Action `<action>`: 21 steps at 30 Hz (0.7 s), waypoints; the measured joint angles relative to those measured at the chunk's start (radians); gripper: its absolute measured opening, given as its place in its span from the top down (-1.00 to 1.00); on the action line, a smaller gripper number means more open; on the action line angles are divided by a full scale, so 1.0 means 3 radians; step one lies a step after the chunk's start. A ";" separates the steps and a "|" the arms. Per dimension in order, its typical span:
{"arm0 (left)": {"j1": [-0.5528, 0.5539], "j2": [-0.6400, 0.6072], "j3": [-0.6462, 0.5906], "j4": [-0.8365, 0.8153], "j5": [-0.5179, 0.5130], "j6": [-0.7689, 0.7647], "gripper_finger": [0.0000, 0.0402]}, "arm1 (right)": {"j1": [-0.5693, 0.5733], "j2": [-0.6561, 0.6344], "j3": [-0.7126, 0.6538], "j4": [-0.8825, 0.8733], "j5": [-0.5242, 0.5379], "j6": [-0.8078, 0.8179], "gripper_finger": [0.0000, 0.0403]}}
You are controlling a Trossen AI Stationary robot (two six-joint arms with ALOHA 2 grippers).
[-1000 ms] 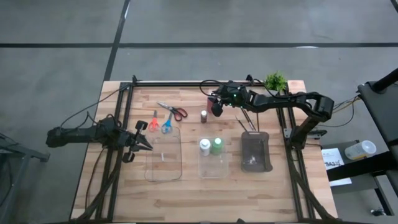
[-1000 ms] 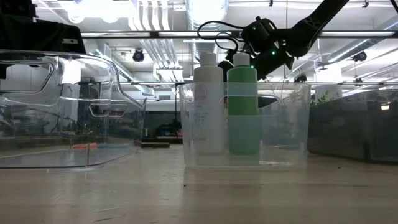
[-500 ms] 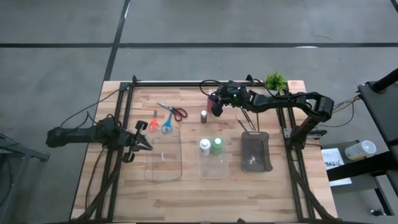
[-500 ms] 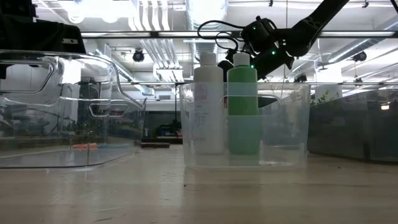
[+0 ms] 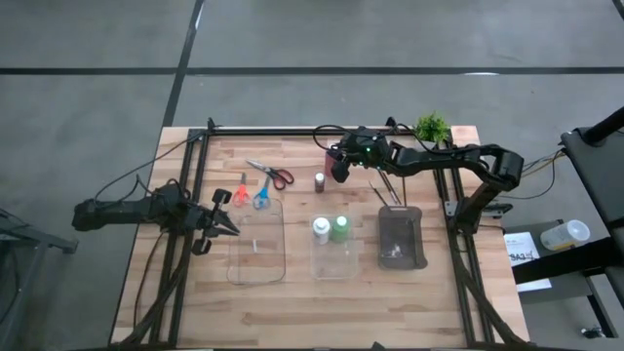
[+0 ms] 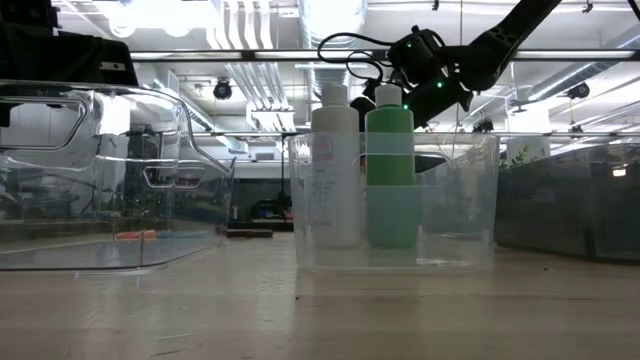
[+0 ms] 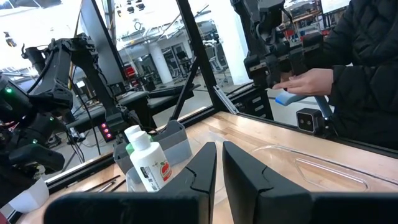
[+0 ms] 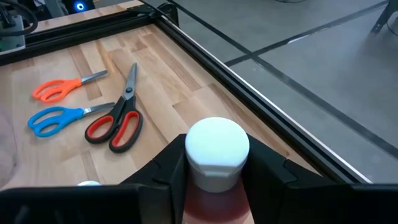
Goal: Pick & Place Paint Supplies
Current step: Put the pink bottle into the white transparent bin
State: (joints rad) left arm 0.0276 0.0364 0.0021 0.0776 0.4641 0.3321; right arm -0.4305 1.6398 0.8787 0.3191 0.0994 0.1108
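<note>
My right gripper [image 5: 338, 168] stands over the far middle of the table, shut on a red paint bottle with a white cap [image 8: 217, 148]. Near it the brownish bottle [image 5: 319, 181] stands on the wood. The white bottle [image 5: 321, 229] and green bottle [image 5: 339, 228] stand upright in the middle clear tray [image 5: 334, 265]. Red scissors [image 5: 274, 175], orange scissors [image 5: 240, 191] and blue scissors [image 5: 262, 196] lie flat, far of the left clear tray [image 5: 256, 255]. Thin brushes [image 5: 386, 185] lie beside the dark grey tray [image 5: 402, 239]. My left gripper [image 5: 226, 220] waits shut at the left tray's left edge. My right gripper pinches the red bottle between its two fingers, just below the white cap, at the shoulder [image 8: 215, 193]. One finger [image 8: 163, 171] lies on either side of it. The body runs below the picture's edge, and its base is out of sight. In the low view the gripper [image 6: 412, 85] is high above the tabletop.
A small green plant [image 5: 432, 127] stands at the far right corner. Black frame rails [image 5: 292, 131] run along the far edge and both sides. In the left wrist view a person's hand [image 7: 305, 81] holds a blue thing beyond the table. Bare wood lies along the near edge.
</note>
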 joint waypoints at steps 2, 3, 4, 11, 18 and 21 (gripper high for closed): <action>-0.0001 0.0000 -0.0001 0.0000 0.0000 0.0000 0.82 | 0.0000 -0.0001 0.0000 0.0000 0.0000 0.0005 0.44; -0.0001 0.0000 0.0000 -0.0001 0.0000 0.0000 0.82 | 0.0000 -0.0001 0.0000 0.0000 0.0000 0.0006 0.43; 0.0000 0.0000 -0.0001 0.0000 0.0000 0.0001 0.82 | -0.0001 -0.0004 0.0000 -0.0001 0.0000 0.0007 0.42; -0.0001 0.0000 0.0000 -0.0001 0.0000 0.0001 0.82 | 0.0001 -0.0102 -0.0005 -0.0004 -0.0003 -0.0014 0.40; -0.0001 0.0000 0.0000 0.0000 0.0000 0.0000 0.82 | 0.0063 -0.0317 -0.0005 0.0014 -0.0012 -0.0057 0.39; 0.0000 0.0000 -0.0001 0.0000 0.0000 0.0000 0.82 | 0.0142 -0.0470 -0.0005 -0.0005 -0.0016 -0.0127 0.39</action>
State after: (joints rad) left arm 0.0277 0.0364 0.0017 0.0776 0.4641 0.3321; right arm -0.3879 1.4987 0.8772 0.3178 0.0947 0.0726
